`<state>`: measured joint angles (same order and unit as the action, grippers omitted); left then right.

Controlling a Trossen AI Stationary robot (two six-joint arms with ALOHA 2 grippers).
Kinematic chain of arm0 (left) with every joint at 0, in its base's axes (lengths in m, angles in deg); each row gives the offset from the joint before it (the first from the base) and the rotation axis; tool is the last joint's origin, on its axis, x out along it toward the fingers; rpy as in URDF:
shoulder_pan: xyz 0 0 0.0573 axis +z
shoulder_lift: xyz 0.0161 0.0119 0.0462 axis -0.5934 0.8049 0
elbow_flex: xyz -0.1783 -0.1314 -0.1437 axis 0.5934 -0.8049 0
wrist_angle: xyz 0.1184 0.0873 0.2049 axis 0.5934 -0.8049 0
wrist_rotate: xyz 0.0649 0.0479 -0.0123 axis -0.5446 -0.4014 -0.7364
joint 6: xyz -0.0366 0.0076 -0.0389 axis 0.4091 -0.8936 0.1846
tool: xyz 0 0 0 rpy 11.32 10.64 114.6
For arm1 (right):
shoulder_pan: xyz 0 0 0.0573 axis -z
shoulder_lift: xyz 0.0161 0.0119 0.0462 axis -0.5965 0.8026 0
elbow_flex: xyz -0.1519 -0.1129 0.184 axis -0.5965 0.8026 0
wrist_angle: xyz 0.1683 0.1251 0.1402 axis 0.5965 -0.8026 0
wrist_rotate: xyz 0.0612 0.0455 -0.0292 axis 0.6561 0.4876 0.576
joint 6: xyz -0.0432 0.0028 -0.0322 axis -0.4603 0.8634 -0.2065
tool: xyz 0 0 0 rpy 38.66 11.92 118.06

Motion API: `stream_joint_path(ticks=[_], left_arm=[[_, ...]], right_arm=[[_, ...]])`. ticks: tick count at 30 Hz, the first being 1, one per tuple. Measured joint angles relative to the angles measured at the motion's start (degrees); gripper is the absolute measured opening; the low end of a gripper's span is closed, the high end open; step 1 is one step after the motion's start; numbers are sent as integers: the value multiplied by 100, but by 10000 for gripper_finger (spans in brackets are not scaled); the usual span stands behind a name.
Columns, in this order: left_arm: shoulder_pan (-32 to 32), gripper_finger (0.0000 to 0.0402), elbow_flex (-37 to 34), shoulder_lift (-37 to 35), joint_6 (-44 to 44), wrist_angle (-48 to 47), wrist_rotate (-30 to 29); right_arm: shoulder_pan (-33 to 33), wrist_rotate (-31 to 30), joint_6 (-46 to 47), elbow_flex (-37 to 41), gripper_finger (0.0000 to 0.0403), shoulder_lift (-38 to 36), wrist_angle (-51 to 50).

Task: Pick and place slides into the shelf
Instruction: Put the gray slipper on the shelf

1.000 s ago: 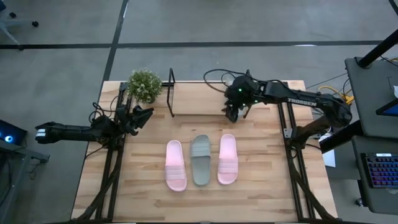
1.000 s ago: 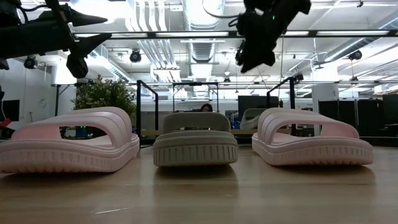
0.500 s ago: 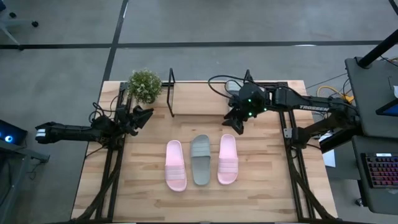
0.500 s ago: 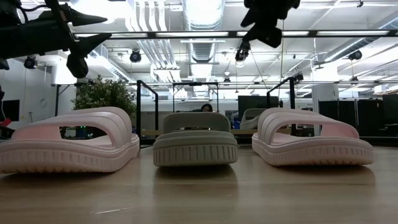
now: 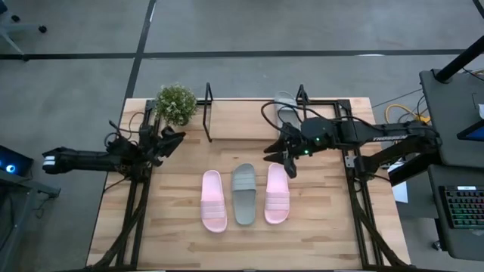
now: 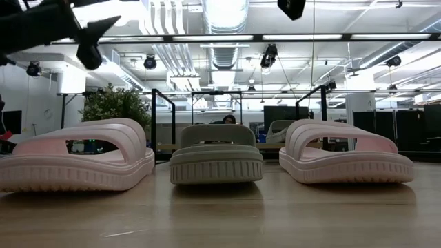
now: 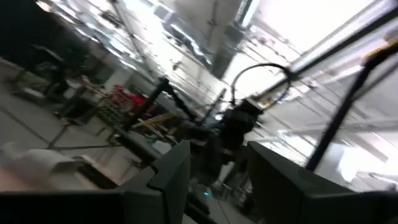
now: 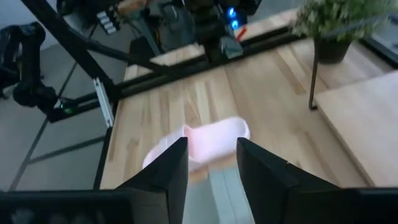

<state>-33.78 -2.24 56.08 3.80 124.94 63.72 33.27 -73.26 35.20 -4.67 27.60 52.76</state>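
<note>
Slides: three in a row mid-table, pink (image 5: 214,200), grey (image 5: 243,193), pink (image 5: 277,193); fourth, grey (image 5: 286,107), on the shelf (image 5: 209,113) by the far edge. Right gripper (image 5: 277,155) above the right pink slide's far end, fingers apart, empty. Left gripper (image 5: 172,141) near the left edge, fingers apart, empty.

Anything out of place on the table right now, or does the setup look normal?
Nothing stands out. Three slides lie side by side, a grey one sits on the shelf, and the plant stands upright.
</note>
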Motion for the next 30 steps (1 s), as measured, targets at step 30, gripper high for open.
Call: stream_joint_path(ticks=[30], left_arm=[[-36,144,2173,2538,-1416,-473,1027]], right_arm=[[-1290,-2792,52,993,13,-1398,729]])
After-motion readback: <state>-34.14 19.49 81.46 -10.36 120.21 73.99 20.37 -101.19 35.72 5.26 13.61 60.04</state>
